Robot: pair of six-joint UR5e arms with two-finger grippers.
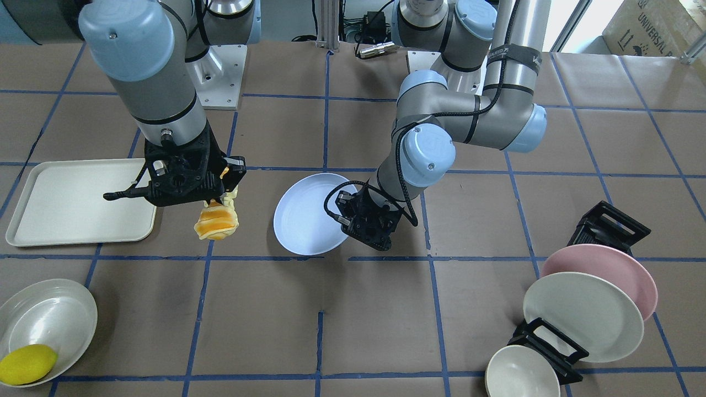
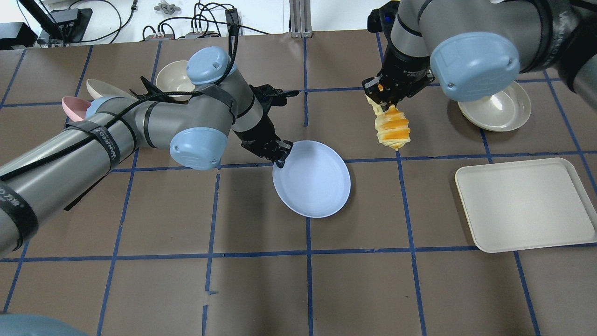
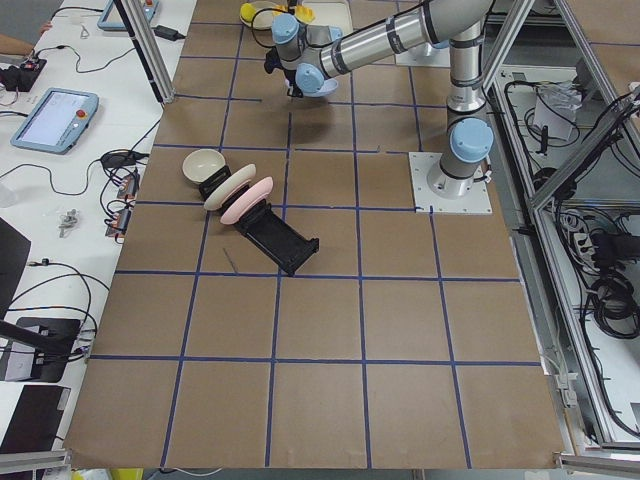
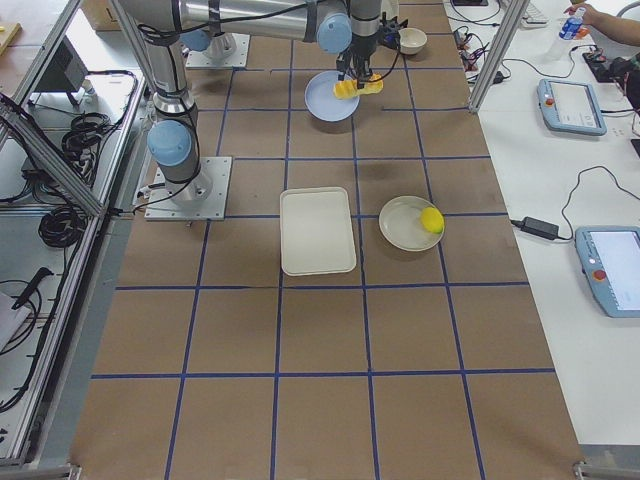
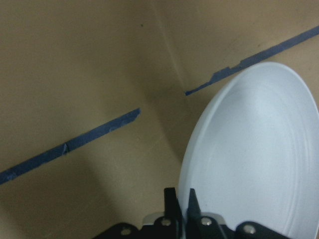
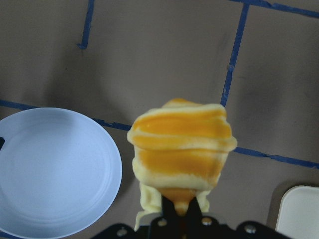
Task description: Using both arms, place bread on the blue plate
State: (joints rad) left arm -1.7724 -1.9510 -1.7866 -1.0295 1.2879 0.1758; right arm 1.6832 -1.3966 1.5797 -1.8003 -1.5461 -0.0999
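The soft, orange-golden ridged bread (image 2: 392, 128) hangs in the air between the round pale blue plate (image 2: 312, 179) and the cream rectangular tray (image 2: 522, 205), touching neither. Its long axis is near upright, with the free end down. The right wrist view shows the black right gripper (image 6: 182, 211) pinched on its pale top end. The black left gripper (image 5: 182, 204) is clamped on the plate's rim. The front view shows a smooth yellow oval (image 1: 26, 364) in a cream bowl (image 1: 49, 314); the overhead view hides the oval
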